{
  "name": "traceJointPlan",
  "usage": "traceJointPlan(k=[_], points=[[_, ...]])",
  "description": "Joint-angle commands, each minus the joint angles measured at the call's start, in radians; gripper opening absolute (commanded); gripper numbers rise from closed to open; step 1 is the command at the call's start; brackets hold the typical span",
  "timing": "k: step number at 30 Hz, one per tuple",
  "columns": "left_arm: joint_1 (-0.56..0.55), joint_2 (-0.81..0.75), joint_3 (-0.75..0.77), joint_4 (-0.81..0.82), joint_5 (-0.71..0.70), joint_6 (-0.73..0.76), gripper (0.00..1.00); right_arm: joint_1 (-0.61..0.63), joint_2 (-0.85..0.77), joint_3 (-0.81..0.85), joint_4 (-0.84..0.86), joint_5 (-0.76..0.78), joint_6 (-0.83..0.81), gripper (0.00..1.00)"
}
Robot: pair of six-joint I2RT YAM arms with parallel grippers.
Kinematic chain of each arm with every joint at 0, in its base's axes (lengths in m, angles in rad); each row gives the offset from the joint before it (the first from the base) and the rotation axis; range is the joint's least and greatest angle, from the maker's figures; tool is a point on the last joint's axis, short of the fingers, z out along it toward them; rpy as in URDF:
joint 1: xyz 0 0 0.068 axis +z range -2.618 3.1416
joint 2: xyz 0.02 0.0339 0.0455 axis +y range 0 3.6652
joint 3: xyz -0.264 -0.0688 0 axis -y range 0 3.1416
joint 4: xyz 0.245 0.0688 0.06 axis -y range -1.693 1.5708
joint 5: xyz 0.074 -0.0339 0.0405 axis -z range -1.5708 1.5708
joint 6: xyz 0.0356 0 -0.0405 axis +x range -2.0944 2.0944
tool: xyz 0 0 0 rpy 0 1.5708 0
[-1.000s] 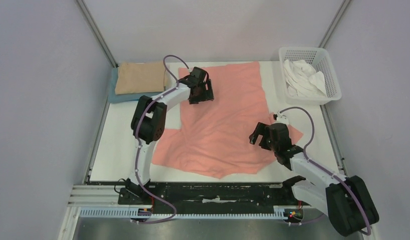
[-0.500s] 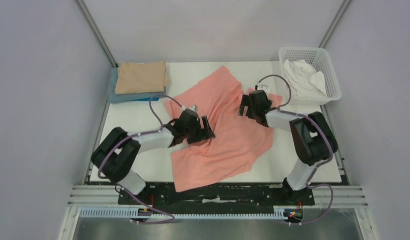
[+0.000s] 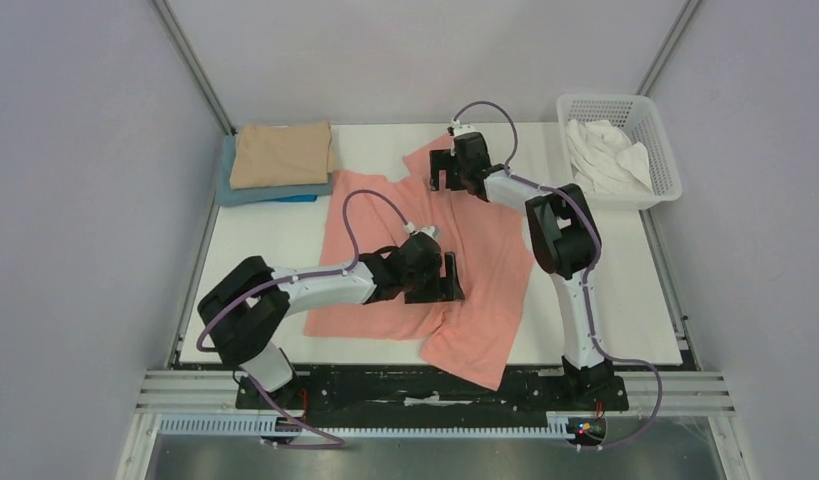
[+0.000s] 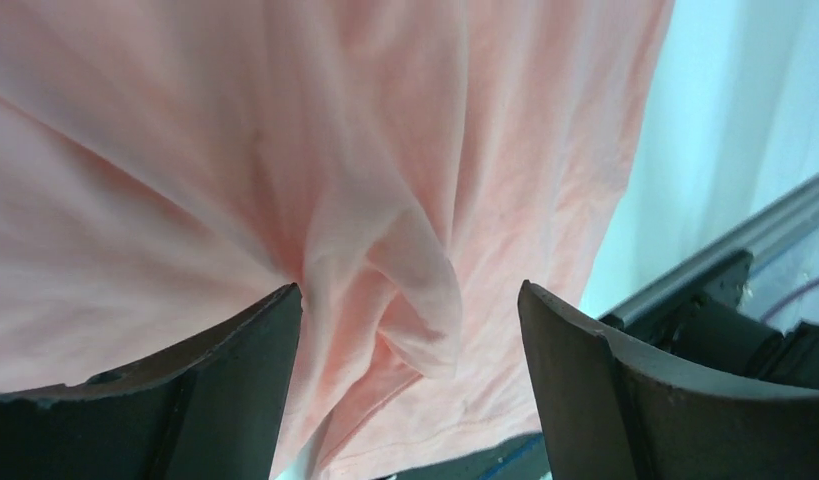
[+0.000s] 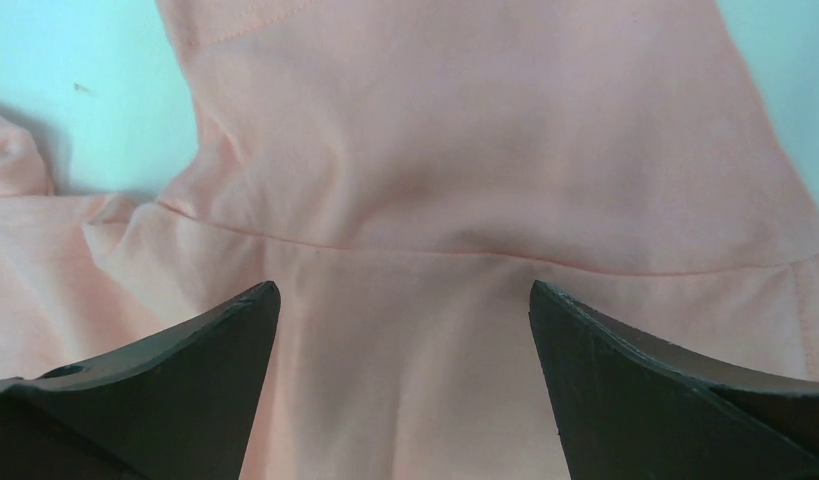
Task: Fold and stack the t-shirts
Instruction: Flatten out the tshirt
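1. The table [image 3: 275,250] is the biggest thing here, and the pink shirt [image 3: 485,260] covers most of its middle. The shirt is opened out but rumpled. It runs from the far edge to the near edge, where one corner reaches onto the dark rail [image 3: 365,382].
2. We'd call this the flattening step. We can't see a proper fold in the pink shirt yet, so it's early days for this one.
3. In the far left corner the tan shirt [image 3: 280,155] is folded and sits on top of the blue shirt [image 3: 270,195]. We reckon that's the stack the pink one joins.
4. At the far right, the basket [image 3: 640,110] has the white shirt [image 3: 605,155] crumpled inside, so that one looks like it's waiting its turn.
5. The left gripper [image 3: 451,280] is low over the near middle of the pink shirt. Its fingers [image 4: 225,390] are spread wide and hold nothing.
6. The right gripper [image 3: 440,172] is up at the far end of the same shirt. Its fingers [image 5: 665,380] are also wide apart and empty, with cloth lying flat under them.
7. Small stuff: a pucker [image 4: 415,300] of cloth stands up between the left fingers, and a seam [image 5: 485,250] runs across under the right ones.
8. For the next move, we think each gripper has to pinch an edge or corner. Then they pull apart so the wrinkles come out before any fold.
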Motion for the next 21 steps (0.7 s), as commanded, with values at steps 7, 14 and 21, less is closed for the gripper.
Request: traceJointPlan(k=[7,14,21], points=[[0.177,-0.255,-0.018,-0.263,-0.306,0.124,0.91,-0.007,-0.406,-0.316,-0.046,-0.067,-0.102,0.98],[0.431,-0.184,-0.043,-0.109,-0.184,0.154,0.91,0.007,-0.721,-0.862,0.181,-0.094,0.043,0.98],[0.530,0.070,0.072,-0.100,-0.114,0.181,0.91,0.017,-0.718,-0.967,0.160,-0.037,0.065,0.98]])
